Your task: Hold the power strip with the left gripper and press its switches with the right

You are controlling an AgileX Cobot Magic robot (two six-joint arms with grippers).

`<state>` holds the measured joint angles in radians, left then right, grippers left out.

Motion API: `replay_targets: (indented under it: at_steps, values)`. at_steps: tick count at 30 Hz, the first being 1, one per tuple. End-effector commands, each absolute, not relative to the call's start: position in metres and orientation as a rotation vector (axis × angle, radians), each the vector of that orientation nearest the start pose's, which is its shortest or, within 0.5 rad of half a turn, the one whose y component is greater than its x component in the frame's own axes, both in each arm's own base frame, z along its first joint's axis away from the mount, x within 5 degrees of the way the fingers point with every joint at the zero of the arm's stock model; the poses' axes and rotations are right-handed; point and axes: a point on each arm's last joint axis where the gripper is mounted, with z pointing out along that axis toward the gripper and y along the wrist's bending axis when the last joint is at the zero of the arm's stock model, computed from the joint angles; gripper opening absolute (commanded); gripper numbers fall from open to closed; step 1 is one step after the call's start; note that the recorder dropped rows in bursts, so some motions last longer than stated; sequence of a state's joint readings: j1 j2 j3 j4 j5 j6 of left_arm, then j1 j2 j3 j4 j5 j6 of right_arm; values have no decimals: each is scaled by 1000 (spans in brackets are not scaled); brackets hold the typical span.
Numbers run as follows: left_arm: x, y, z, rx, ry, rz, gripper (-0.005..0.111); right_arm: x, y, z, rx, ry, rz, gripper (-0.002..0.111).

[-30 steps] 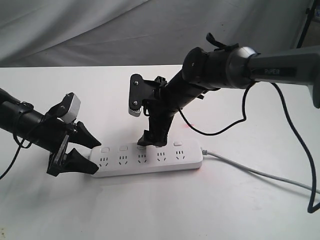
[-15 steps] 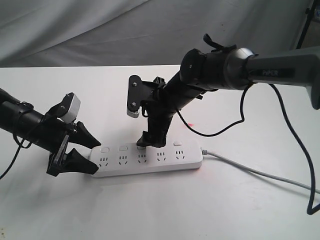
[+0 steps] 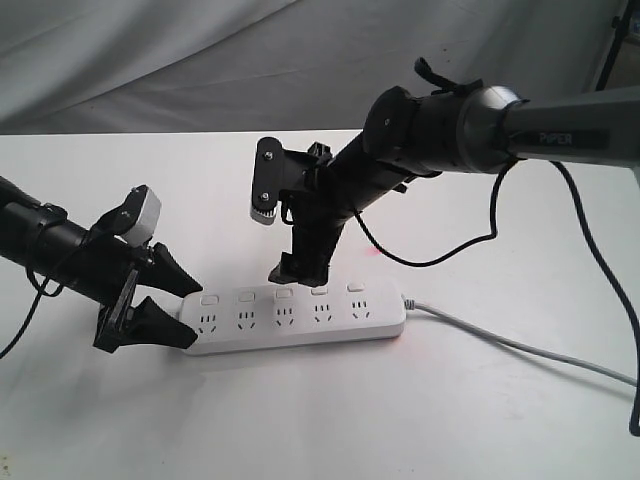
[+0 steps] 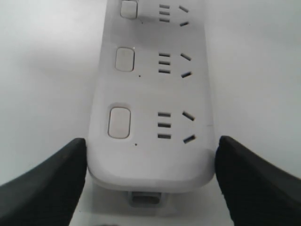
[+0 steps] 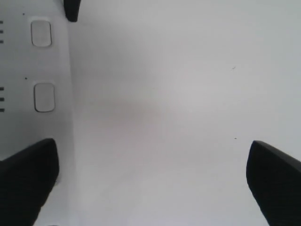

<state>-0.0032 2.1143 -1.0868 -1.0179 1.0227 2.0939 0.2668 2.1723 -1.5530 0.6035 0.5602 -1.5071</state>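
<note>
The white power strip [image 3: 296, 318] lies flat on the table, its grey-white cord [image 3: 500, 341] trailing off to the right. My left gripper [image 3: 186, 308] is shut on the power strip's left end; in the left wrist view its black fingers [image 4: 51, 179] press both sides of the strip [image 4: 155, 155]. The switches [image 3: 283, 292] run in a row along the strip's far edge. My right gripper [image 3: 298, 266] hangs open just above the third switch, not touching it. In the right wrist view two switches [image 5: 44, 97] show beside one finger [image 5: 28, 181].
The white tabletop [image 3: 330, 420] stretches all round the strip, with a grey cloth backdrop [image 3: 200, 60] behind it. Black cables [image 3: 590, 270] loop down from the right arm. A faint red spot [image 3: 376, 250] marks the table behind the strip.
My right gripper has lifted off the third switch and now hangs a little above it. The left gripper and the power strip have not moved.
</note>
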Motion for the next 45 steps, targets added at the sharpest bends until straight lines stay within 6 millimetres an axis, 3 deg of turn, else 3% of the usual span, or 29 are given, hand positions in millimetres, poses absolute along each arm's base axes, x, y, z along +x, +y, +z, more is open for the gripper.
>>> replay_targets:
  at_steps: [1, 13, 26, 38, 45]
  values:
    - [335, -64, 77, 1688, 2006, -850, 48, 439, 150, 159, -1546, 1961, 114, 105]
    - [335, -64, 77, 1688, 2006, -850, 48, 438, 142, 157, -1568, 1987, 146, 105]
    - [335, -64, 77, 1688, 2006, -850, 48, 442, 92, 154, -1525, 2101, 214, 105]
    - [335, -64, 77, 1688, 2006, -850, 48, 442, 95, 155, -1522, 2069, 250, 105]
    - [335, -64, 77, 1688, 2006, -850, 48, 443, 99, 143, -1528, 2047, 292, 105]
